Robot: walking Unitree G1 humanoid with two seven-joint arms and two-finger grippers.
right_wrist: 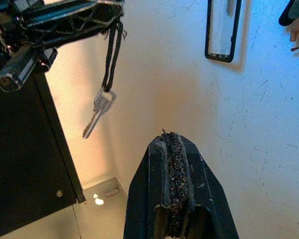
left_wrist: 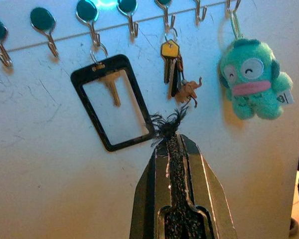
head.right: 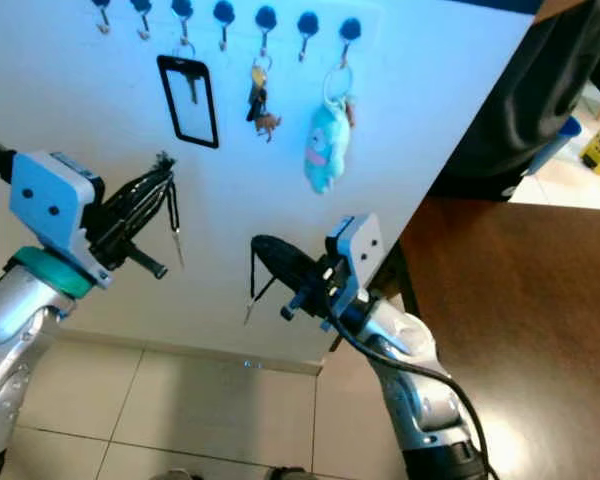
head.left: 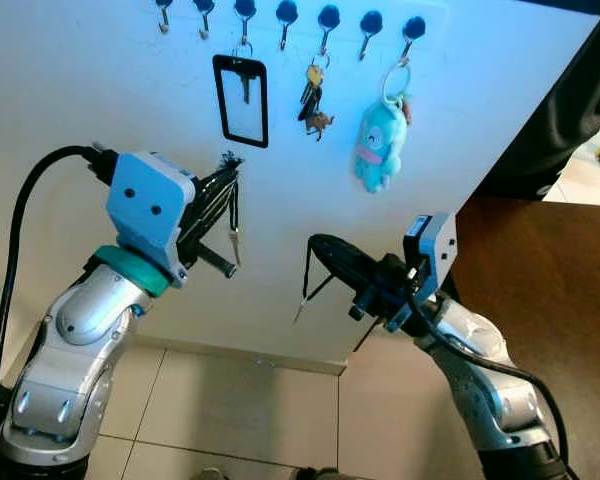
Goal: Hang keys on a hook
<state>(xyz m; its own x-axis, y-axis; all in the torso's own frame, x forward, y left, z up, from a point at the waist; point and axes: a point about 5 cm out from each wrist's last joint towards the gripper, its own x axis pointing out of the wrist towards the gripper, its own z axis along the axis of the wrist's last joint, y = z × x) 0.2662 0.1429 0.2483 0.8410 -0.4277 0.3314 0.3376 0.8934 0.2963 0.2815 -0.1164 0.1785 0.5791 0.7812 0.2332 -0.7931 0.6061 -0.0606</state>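
Holding a thin black cord (head.left: 232, 205) pinched between the closed fingers of my left pincer (head.left: 223, 185), I have a single silver key (right_wrist: 98, 112) dangling free below it, a little way out from the white wall (head.left: 100, 90). My right pincer (head.left: 325, 255) sits lower and to the right, fingers closed together with nothing between them that I can make out, though a dark strand (head.left: 307, 280) hangs just beside it and I cannot tell whether it is caught there.

The key looks light and hard, and the cord soft and limp, so I judge the key will swing with any quick move of my arm. My grip is on the cord near its frayed top end (left_wrist: 167, 124), which leaves little loop standing open for a hook to enter; that is the awkward part.

Above me runs a row of hooks (head.left: 286, 20). One carries a black frame with a key (head.left: 240, 100), another a bunch of keys (head.left: 314, 95), another a teal plush toy (head.left: 380, 145). The hook (head.left: 203, 14) to the left of the black frame looks bare, and seems the likeliest target.
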